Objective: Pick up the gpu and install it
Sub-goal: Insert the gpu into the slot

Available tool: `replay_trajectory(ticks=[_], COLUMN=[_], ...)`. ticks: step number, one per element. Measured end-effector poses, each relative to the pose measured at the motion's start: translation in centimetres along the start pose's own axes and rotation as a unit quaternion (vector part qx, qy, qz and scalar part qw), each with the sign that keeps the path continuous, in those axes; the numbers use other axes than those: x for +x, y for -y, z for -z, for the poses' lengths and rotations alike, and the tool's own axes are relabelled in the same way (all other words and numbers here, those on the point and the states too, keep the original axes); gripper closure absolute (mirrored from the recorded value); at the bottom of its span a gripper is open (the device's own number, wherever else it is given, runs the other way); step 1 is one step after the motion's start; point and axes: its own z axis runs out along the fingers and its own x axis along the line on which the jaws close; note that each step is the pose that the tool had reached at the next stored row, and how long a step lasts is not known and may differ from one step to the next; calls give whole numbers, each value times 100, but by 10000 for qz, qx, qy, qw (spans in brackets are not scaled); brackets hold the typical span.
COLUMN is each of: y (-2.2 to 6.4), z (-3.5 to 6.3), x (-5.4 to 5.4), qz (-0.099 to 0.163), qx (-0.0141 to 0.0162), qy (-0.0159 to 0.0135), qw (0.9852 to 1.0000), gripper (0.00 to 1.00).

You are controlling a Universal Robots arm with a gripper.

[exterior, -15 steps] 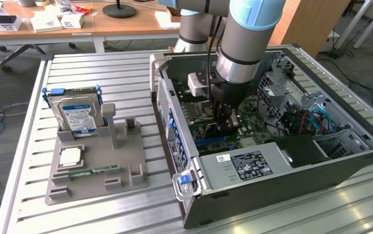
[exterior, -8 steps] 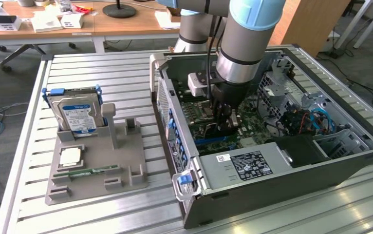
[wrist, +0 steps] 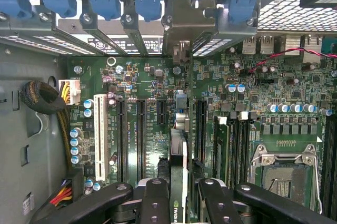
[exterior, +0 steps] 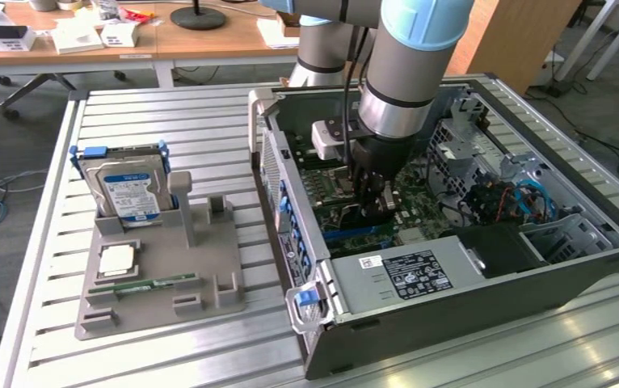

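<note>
Claw (wrist: 178, 195) clamped on gpu (wrist: 178, 155), held edge-on over motherboard (wrist: 147, 84) inside computer case (exterior: 439, 299); card mostly hidden behind fingers (wrist: 155, 203).

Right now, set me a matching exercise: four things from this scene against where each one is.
1. gpu
2. hard drive
3. RAM stick
4. gripper

A. upright in the grey holder
B. lying flat at the holder's near edge
C. edge-on between the fingers, over the motherboard slots
D. lowered inside the open computer case

Pairs: 1-C, 2-A, 3-B, 4-D
</note>
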Motion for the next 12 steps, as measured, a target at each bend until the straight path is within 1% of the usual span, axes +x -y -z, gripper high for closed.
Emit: replay_trajectory(ticks=[7, 12], y=[11, 59], z=[0, -1], x=[0, -1], qz=[0, -1], qx=[-1, 0], qy=[0, 0], qw=[10000, 10000], gripper=[74, 74])
